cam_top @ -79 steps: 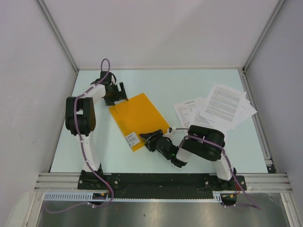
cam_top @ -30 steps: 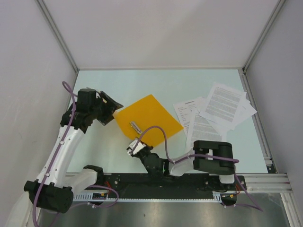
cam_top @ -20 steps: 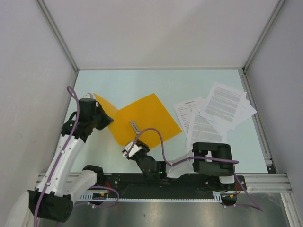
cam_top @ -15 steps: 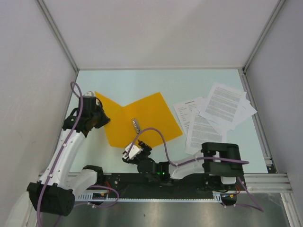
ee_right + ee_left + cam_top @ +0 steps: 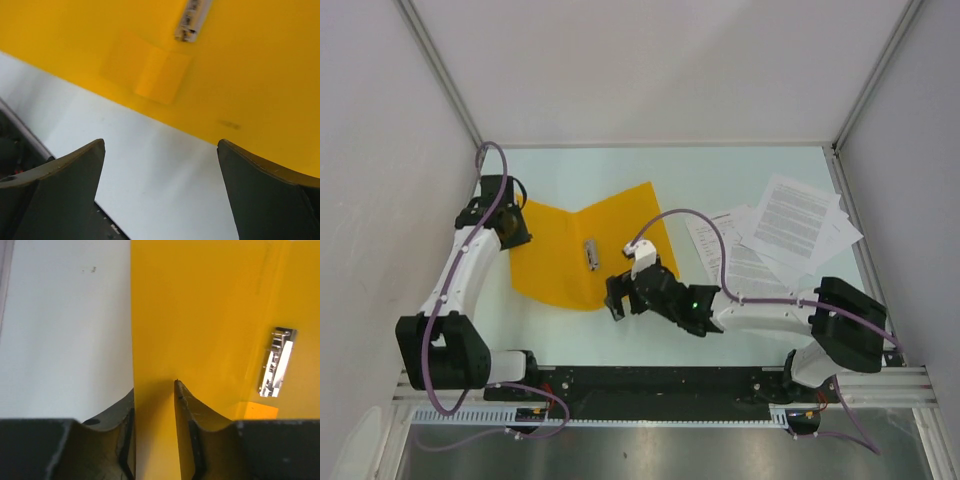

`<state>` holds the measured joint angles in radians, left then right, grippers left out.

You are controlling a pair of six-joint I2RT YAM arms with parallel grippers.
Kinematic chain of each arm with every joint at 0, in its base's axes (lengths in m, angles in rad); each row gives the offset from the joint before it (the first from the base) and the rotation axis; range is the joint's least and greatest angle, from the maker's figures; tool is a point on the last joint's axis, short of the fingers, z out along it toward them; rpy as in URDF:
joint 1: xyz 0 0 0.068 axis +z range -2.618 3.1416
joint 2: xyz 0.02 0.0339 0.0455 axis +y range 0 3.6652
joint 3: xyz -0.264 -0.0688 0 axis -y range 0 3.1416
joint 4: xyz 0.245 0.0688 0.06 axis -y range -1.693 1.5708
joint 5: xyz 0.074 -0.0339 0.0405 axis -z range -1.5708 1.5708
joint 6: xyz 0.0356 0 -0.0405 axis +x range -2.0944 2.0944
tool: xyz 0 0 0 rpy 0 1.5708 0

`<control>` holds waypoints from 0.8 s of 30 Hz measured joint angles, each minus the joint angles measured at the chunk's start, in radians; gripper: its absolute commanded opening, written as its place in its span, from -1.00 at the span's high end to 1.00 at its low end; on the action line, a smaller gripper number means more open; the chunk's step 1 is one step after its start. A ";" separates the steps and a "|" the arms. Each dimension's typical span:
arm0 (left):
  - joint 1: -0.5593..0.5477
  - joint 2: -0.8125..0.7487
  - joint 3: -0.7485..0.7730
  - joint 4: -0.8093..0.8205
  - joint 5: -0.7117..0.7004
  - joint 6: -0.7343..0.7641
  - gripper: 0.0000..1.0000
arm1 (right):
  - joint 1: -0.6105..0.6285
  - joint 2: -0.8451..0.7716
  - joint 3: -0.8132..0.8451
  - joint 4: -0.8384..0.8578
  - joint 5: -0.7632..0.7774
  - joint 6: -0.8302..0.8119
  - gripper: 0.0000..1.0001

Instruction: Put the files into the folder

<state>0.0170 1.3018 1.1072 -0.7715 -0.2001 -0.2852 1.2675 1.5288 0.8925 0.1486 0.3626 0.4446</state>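
Observation:
The folder [image 5: 555,265] lies open on the table with its left cover raised, orange-yellow, with a metal clip [image 5: 590,254] near its spine. My left gripper [image 5: 512,225] sits at the folder's left edge. In the left wrist view its jaws [image 5: 154,386] stand slightly apart, with the left cover [image 5: 210,315] running between them. My right gripper [image 5: 614,300] hovers at the folder's near edge. In the right wrist view it [image 5: 161,142] is wide open over bare table, the folder [image 5: 240,60] and clip [image 5: 192,19] just beyond its tips. The files [image 5: 790,230] lie fanned out at the right.
White walls close in the table on three sides, with metal frame rails [image 5: 865,240] along the left and right edges. A black base rail [image 5: 650,385] runs along the near edge. The right arm's cable [image 5: 705,235] arcs over the folder's right corner and the nearest sheet.
The folder went from shut to open: my left gripper swung its cover over to the left and then loosened. My right gripper opened and moved up to the folder's near edge.

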 measured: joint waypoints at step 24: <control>0.007 -0.235 0.088 0.126 0.458 -0.106 -0.88 | -0.198 0.640 0.462 0.239 -0.523 0.377 -0.68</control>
<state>0.0238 1.0672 1.1954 -0.6460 0.2577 -0.3912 1.0698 2.1689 1.3548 0.3874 -0.1604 0.8215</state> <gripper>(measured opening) 0.945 0.831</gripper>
